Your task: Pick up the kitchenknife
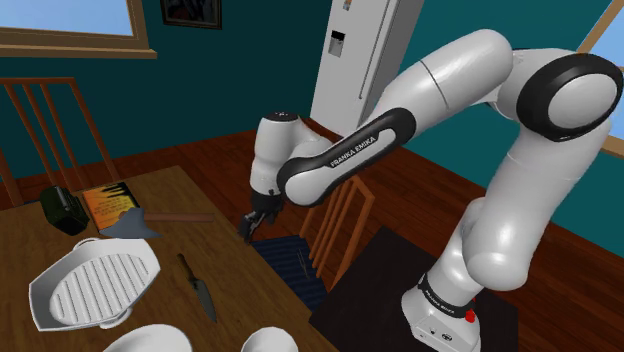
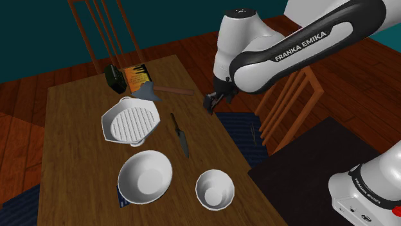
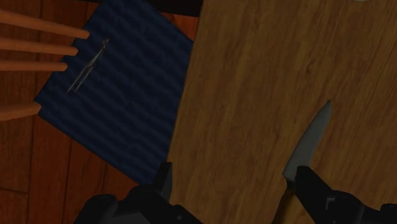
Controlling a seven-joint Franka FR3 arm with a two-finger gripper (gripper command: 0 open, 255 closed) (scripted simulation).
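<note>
The kitchen knife (image 1: 198,286) lies flat on the wooden table (image 1: 200,235), dark handle toward the far side and grey blade toward the near bowls. In the second exterior view the knife (image 2: 180,135) rests between the grill pan and the table's edge. My black gripper (image 1: 250,222) hangs open above the table's edge by the chair, a short way from the knife and not touching it. The second exterior view shows the gripper (image 2: 212,101) beyond the knife's handle end. In the wrist view the gripper (image 3: 235,191) has its fingers apart, and the blade (image 3: 309,145) lies on the wood just ahead of one fingertip (image 3: 312,184).
A white ribbed grill pan (image 2: 132,122), two white bowls (image 2: 145,177) (image 2: 214,189), a grey spatula-like tool (image 2: 151,94), a book (image 2: 135,76) and a dark box (image 2: 114,77) share the table. A wooden chair (image 2: 289,96) with a blue cushion (image 3: 127,95) stands at the table's edge beneath the arm.
</note>
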